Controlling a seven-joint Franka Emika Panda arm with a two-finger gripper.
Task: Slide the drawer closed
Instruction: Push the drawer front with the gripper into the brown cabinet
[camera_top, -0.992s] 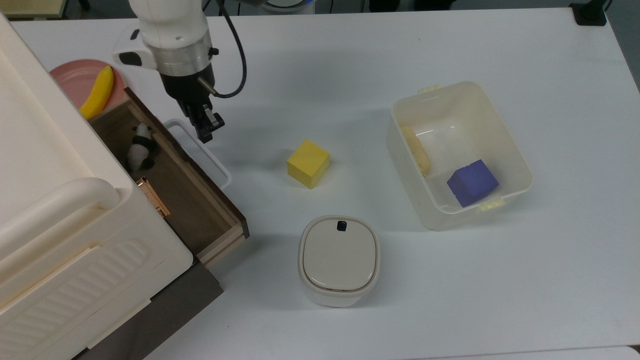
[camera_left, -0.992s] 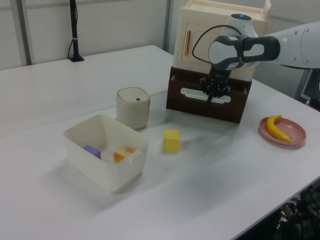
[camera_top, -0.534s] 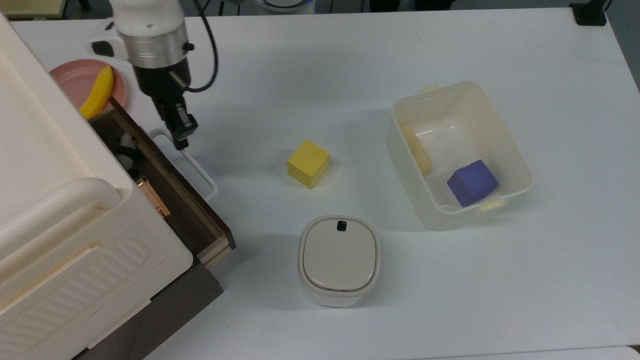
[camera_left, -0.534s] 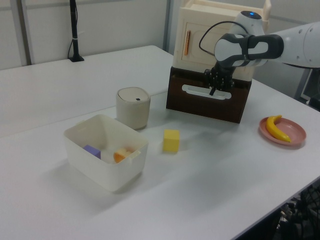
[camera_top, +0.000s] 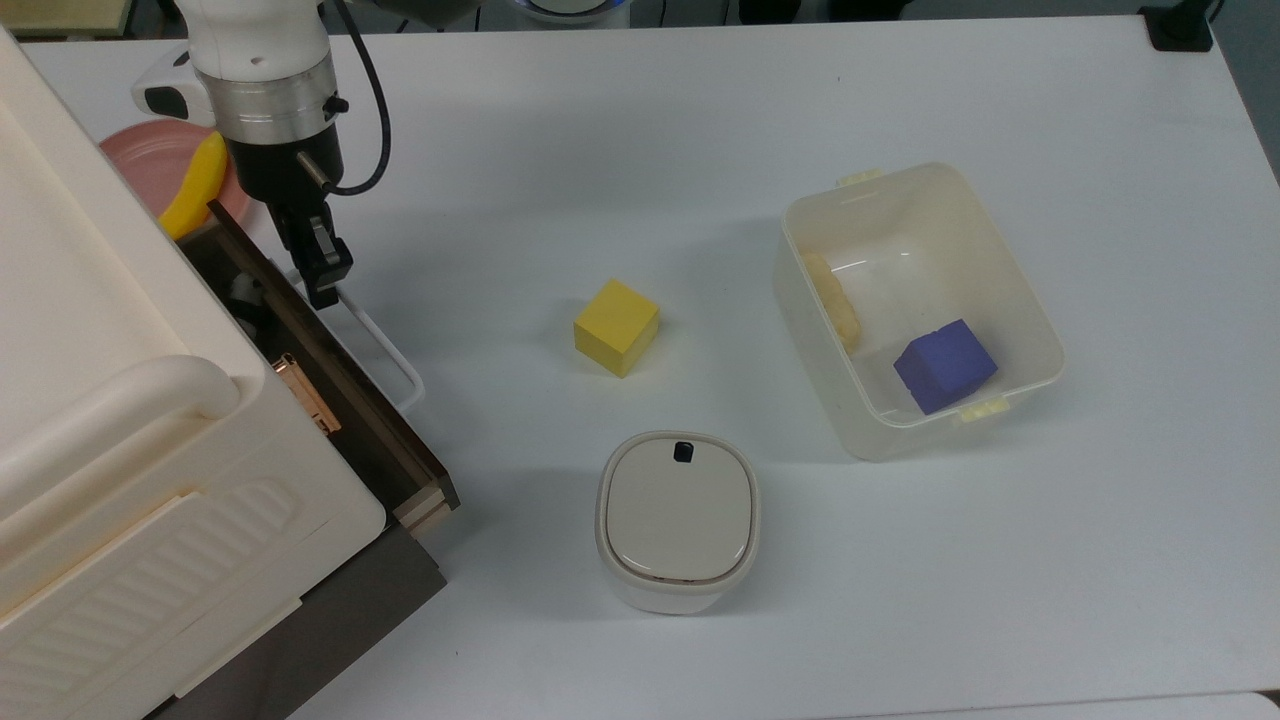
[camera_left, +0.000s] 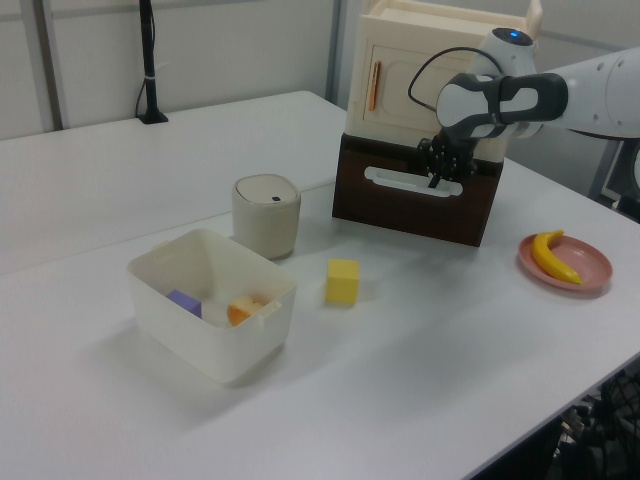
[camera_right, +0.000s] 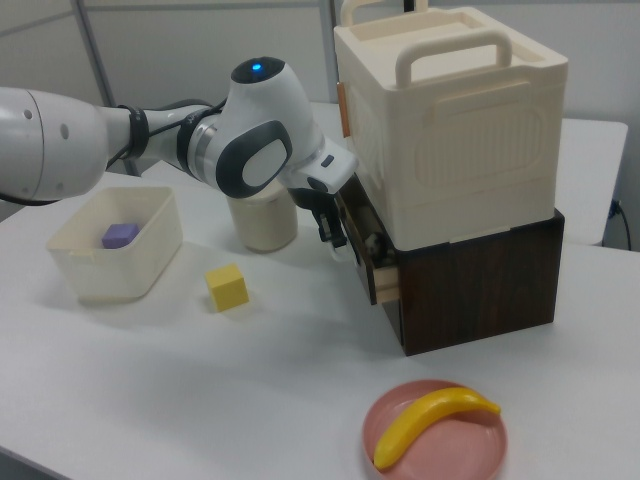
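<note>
1. Drawer (camera_top: 330, 370) sticks out slightly from under cream cabinet (camera_top: 120, 420); open table (camera_top: 700, 130) lies in front.
2. Drawer: dark brown front, white loop handle (camera_top: 385, 345).
3. Gripper (camera_top: 322, 285) at handle's end; finger spread: closed.
4. White table; yellow cube (camera_top: 616, 326) nearby.

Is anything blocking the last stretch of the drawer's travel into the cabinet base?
Nothing visible does. The gripper sits against the drawer front by its white handle, and a narrow gap remains open. A small toy lies inside, below the rim.
</note>
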